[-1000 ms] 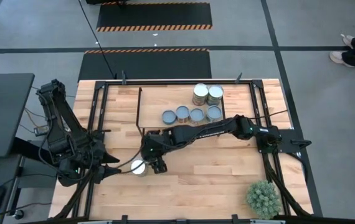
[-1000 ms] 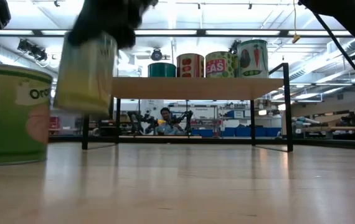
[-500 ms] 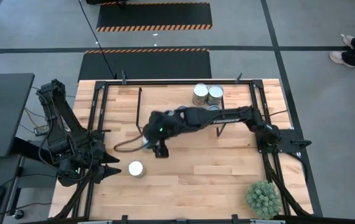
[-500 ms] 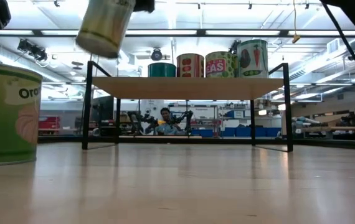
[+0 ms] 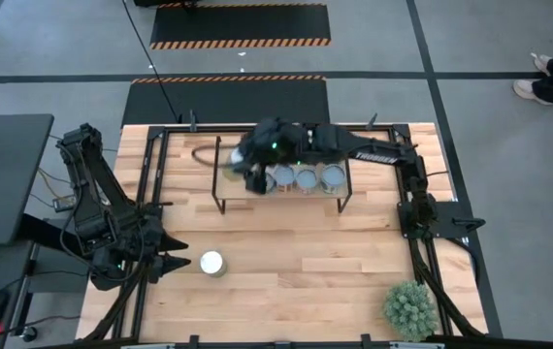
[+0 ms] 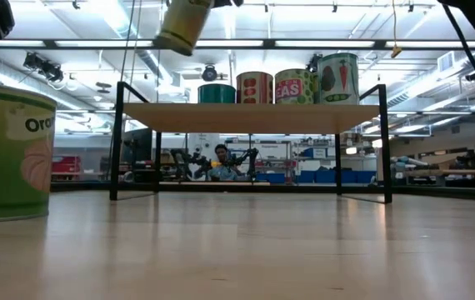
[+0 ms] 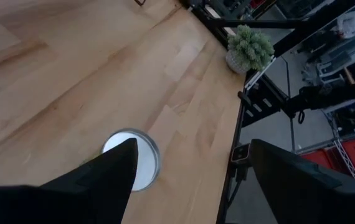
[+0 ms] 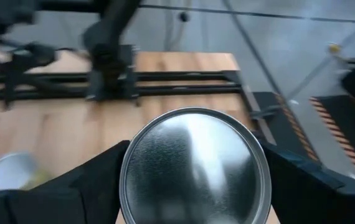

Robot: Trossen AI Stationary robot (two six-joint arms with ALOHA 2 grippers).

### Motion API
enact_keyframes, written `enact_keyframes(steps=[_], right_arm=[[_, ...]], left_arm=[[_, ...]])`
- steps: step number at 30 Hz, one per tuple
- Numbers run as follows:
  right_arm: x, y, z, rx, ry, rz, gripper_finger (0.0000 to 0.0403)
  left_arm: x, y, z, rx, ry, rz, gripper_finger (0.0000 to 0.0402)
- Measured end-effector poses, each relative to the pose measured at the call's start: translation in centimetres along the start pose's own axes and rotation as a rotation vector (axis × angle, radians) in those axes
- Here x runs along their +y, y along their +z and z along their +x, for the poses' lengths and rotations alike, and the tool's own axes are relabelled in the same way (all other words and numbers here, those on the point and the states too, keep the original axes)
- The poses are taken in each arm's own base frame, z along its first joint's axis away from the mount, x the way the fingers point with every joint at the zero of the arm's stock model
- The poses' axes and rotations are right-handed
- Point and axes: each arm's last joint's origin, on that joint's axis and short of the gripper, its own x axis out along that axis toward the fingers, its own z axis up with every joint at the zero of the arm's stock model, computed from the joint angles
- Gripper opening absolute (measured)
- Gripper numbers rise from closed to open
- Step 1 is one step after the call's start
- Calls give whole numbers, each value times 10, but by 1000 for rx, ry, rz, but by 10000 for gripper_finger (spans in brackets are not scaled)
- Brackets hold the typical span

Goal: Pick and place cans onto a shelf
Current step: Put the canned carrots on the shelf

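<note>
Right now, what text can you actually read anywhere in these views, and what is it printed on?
"Ora": start of a cut-off word on the big green can near the low camera.
"EAS": end of a word, its start unclear, on the green pea can with a red label on the shelf.
White lettering on the right arm's link, high view: "TROSSEN".
Carried can, held tilted in the right pincer: no legible text.
Other shelf cans: pictures only, nothing legible.

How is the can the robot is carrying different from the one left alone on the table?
The carried can hangs tilted in the air in the right gripper, near the shelf. The lone can stands upright on the table, ungripped, in front of the left gripper. Both have round metal tops.
</note>
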Motion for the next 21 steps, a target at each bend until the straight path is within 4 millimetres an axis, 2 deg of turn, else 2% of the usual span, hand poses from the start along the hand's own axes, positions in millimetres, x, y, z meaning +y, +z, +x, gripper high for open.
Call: enact_keyframes(steps=[5,11,16,21], right_arm=[[-31,-1,-2,10,-101,46,328],[-60,-12,-1,98,-188,66,328],[-78,-22,-1,186,-220,79,328],[-88,-29,-2,242,-224,111,328]], left_arm=[[-1,1,2,-11,2,-16,313],[0,4,5,-28,17,-19,313],[0,6,7,-38,28,-22,313],[0,6,7,-39,30,-26,313]])
